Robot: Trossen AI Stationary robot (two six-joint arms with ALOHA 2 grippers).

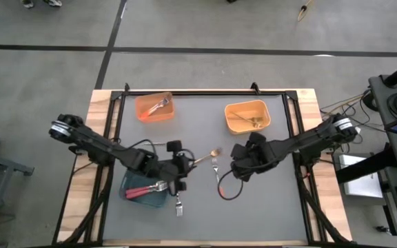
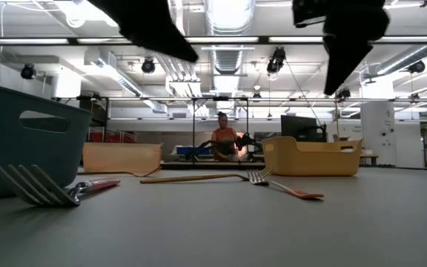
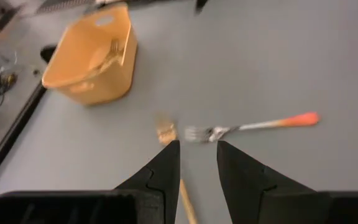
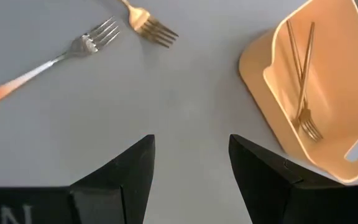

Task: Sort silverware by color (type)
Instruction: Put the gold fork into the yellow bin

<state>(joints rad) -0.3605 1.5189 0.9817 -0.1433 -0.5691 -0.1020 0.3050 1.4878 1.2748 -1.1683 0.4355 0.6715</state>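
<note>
Sorting is under way: the teal bin [image 1: 145, 193] holds red forks [image 1: 143, 190]. Beside it our left claw [image 1: 187, 162] hangs over the gold fork [image 1: 205, 157], fingers part-spread, gripping nothing. Next we lower and clench. Right of that fork, our right claw [image 1: 238, 167] waits released.

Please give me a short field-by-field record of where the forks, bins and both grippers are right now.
left gripper: open, hovering well above the gold-coloured metal fork at mid-table
right gripper: open, empty, above bare table near the yellow-orange rectangular bin
orange-handled silver fork: lying loose on the grey table, tines close to the gold fork's tines
yellow-orange bin contents: gold-coloured forks
orange rectangular bin: holds orange-handled cutlery
teal rectangular bin: holds red-handled forks
fork beside the teal bin: on the table, unsorted
</note>
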